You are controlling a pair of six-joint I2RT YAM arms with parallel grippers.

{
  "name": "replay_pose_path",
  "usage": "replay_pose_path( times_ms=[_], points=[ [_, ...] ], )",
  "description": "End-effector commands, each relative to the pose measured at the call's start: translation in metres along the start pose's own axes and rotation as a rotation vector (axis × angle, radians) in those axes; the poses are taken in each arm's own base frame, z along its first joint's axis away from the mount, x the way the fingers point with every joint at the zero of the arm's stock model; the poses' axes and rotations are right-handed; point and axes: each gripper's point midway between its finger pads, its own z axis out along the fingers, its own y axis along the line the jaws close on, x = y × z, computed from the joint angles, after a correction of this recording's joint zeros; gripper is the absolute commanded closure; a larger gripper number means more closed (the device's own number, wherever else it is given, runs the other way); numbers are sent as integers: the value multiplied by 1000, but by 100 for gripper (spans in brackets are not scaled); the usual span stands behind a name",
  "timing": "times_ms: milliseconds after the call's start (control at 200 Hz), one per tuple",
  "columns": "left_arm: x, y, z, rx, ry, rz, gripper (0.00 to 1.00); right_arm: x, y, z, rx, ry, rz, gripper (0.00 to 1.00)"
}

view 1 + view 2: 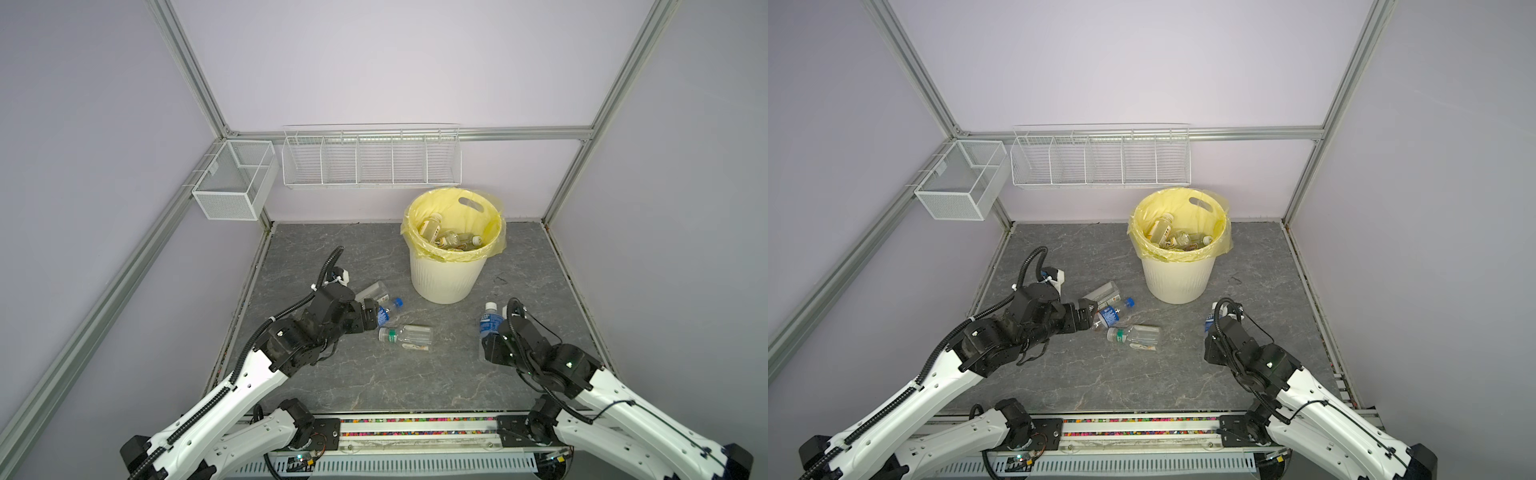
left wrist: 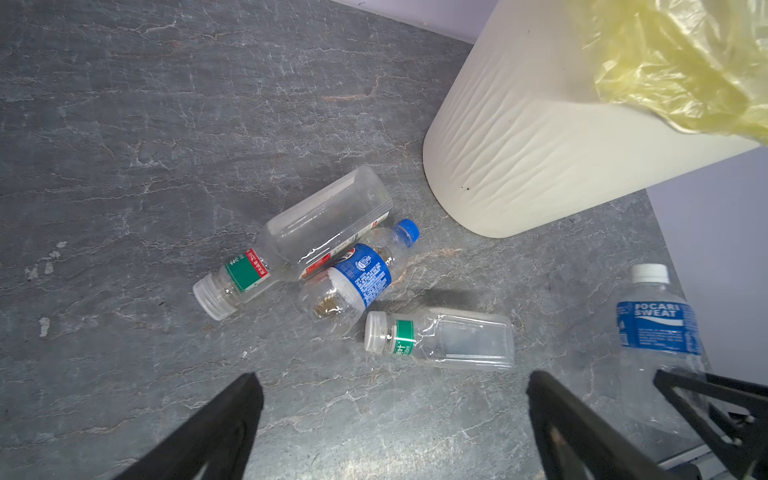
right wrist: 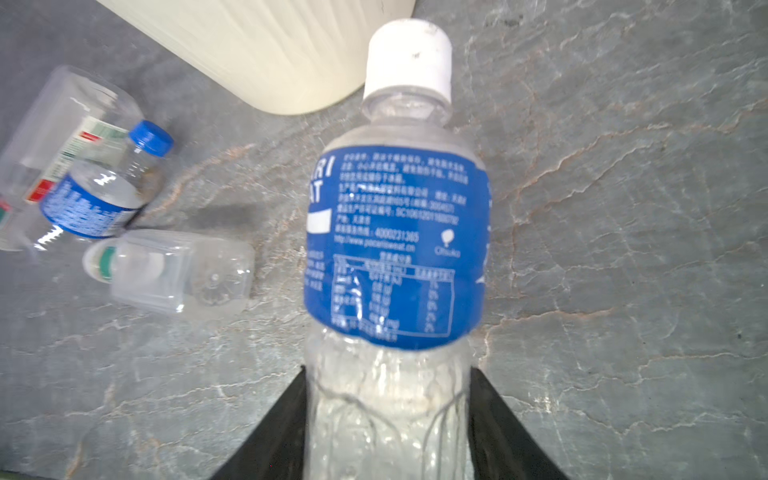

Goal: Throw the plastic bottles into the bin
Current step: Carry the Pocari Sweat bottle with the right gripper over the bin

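Note:
The cream ribbed bin (image 1: 446,278) with a yellow liner stands at the back middle of the floor, with several bottles lying inside it. Three bottles lie in a cluster to the bin's front left: a large clear one with a red and green label (image 2: 324,224), a blue-labelled one with a blue cap (image 2: 365,278), and a clear one with a green band and white cap (image 2: 449,338). My left gripper (image 2: 395,378) hovers open just short of them, with nothing between its fingers. My right gripper (image 3: 388,372) is shut on the lower body of a blue-labelled, white-capped bottle (image 3: 395,232), to the bin's front right (image 1: 489,322).
Two white wire baskets hang on the back rail: a mesh box (image 1: 235,178) at the left corner and a long divided rack (image 1: 372,160) behind the bin. Aluminium frame posts and lilac walls close in the grey stone-patterned floor (image 1: 374,382). The arm-base rail (image 1: 415,428) runs along the front.

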Motion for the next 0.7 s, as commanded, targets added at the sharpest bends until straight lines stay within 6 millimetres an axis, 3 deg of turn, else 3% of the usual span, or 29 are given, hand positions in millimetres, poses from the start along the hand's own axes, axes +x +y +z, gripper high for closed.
replay_pose_path(
  times_ms=[0,695],
  points=[
    [0,2,3,-9,0,-10,1,-12,-4,-20,17,-34,-27,44],
    [10,8,6,-10,9,-17,1,-105,38,-117,-200,-387,-57,44]
  ],
)
